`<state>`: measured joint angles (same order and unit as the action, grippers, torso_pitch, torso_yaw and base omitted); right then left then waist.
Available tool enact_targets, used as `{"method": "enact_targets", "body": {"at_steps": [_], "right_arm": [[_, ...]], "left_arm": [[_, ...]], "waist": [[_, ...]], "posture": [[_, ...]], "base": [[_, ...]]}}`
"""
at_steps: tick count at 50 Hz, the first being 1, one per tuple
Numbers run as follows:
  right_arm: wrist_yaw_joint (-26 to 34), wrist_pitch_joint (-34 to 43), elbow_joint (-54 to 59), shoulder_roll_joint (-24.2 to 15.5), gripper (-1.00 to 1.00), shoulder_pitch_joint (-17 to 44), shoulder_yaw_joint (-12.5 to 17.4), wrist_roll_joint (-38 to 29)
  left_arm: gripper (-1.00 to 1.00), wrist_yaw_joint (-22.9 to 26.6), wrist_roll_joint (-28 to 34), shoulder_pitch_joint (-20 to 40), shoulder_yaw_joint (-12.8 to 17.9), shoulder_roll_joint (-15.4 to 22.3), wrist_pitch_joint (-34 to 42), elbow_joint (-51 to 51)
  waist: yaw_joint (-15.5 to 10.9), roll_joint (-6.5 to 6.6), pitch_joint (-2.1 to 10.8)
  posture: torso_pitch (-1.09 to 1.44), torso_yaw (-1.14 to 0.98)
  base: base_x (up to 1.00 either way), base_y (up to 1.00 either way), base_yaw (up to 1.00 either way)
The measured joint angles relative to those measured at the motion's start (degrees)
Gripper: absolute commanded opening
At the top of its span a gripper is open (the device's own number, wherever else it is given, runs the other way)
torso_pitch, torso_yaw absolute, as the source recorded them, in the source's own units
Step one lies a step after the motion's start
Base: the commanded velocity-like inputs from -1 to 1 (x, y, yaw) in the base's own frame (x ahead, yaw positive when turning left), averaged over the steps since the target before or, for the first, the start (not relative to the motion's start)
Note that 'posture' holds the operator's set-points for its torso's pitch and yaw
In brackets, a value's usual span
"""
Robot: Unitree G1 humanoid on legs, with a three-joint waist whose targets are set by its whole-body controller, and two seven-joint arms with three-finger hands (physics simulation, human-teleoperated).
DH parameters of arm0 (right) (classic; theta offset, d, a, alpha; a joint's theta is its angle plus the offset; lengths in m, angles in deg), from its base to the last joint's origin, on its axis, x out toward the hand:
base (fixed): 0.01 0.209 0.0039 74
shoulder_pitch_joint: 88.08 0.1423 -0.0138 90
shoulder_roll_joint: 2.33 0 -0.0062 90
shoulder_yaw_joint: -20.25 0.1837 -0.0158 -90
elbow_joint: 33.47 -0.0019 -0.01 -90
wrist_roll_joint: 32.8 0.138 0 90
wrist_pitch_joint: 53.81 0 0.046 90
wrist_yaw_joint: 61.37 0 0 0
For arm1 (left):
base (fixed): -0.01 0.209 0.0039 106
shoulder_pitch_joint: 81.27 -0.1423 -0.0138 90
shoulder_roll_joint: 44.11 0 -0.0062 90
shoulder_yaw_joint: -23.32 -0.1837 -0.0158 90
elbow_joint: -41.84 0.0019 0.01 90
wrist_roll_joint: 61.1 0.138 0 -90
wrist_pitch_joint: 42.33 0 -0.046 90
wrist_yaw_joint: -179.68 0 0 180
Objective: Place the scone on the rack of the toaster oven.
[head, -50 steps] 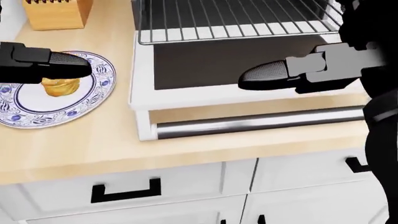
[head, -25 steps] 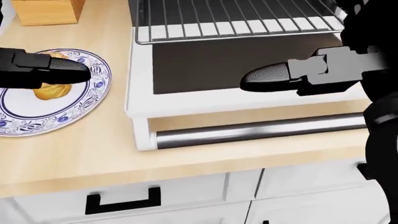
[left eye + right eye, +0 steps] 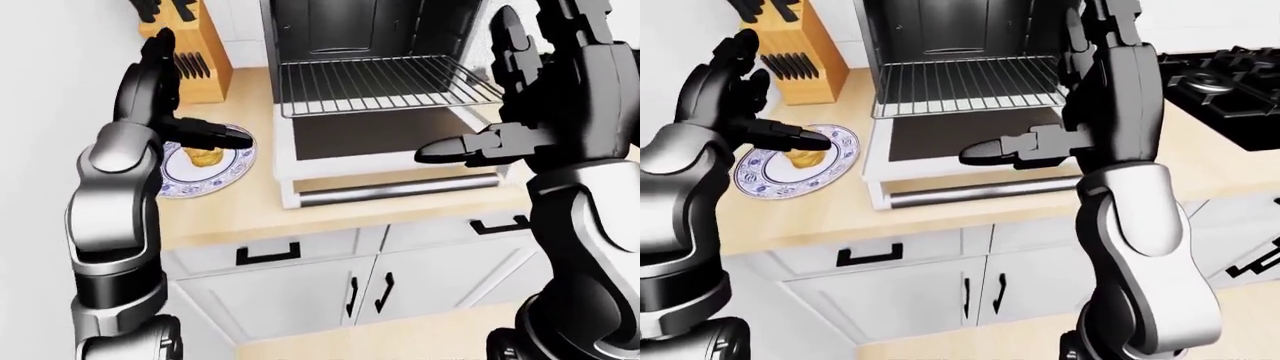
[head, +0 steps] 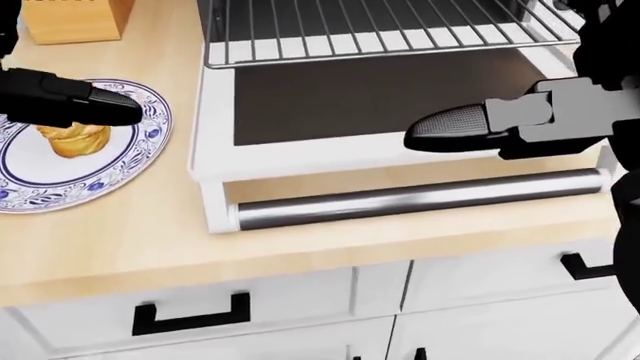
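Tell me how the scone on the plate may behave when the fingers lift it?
The scone looks small and ridged, so probably light and crumbly; a hard squeeze may break it. Its lumpy, rounded shape might tip on the rack. It sits loose on the plate, so a nudge could slide it.

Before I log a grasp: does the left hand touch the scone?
Cannot tell. In the head view a finger of the left hand overlaps the top of the scone on the plate, with neither contact nor gap plainly visible.

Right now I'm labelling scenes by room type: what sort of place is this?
A kitchen, it seems: an open toaster oven on a wooden counter, a knife block, and a stove burner at the right-eye view's right edge.
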<state>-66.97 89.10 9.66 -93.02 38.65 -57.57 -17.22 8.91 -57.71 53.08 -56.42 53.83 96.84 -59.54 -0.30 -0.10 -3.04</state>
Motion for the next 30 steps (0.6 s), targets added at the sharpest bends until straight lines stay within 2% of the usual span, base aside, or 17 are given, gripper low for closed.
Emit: {"method": "enact_targets", "body": {"at_steps": [3,9,16,21,26,30], "right_arm": [[0.03,-0.27,0.19,0.07,1.0,-0.24,-0.39,0.12],[0.28,-1.06,0.79,0.21,1.0,-1.05,-0.38,-0.2],[0.69,-1.33,0.8,0.4,1.0,-1.77,-0.56,-0.65],[0.91,-1.62,0.87,0.5,1.0,-1.62,-0.77,-0.99],[1.25,-2.09,1.61,0.66,1.0,-1.67,-1.0,-1.55],[1.62,-1.67,1.35,0.64,1.0,-1.69,-0.92,-1.7]], "left_arm": [[1.0,0.25,1.44,1.31,0.6,-0.28,-1.28,4.65],[1.0,1.55,6.69,1.0,-0.28,1.05,-3.98,10.22],[1.0,2.98,10.99,5.47,0.26,2.82,-4.95,18.05],[1.0,1.64,10.77,7.55,1.08,2.14,-8.6,25.91],[1.0,0.61,9.86,10.06,-0.25,2.14,-12.8,36.24],[1.0,0.18,9.57,10.63,-0.58,2.01,-15.79,40.03]], "waist": [[0.11,-0.22,0.09],[0.06,-0.21,0.22],[-0.06,-0.29,0.39],[-0.13,-0.23,0.77],[-0.14,-0.45,0.77],[-0.06,-0.56,0.8]], "posture": [[0.0,0.0],[0.0,0.0],[0.0,0.0],[0.0,0.0],[0.0,0.0],[0.0,0.0]], "base": [[0.0,0.0,0.0],[0.0,0.0,0.0],[0.0,0.0,0.0],[0.0,0.0,0.0],[0.0,0.0,0.0],[0.0,0.0,0.0]]}}
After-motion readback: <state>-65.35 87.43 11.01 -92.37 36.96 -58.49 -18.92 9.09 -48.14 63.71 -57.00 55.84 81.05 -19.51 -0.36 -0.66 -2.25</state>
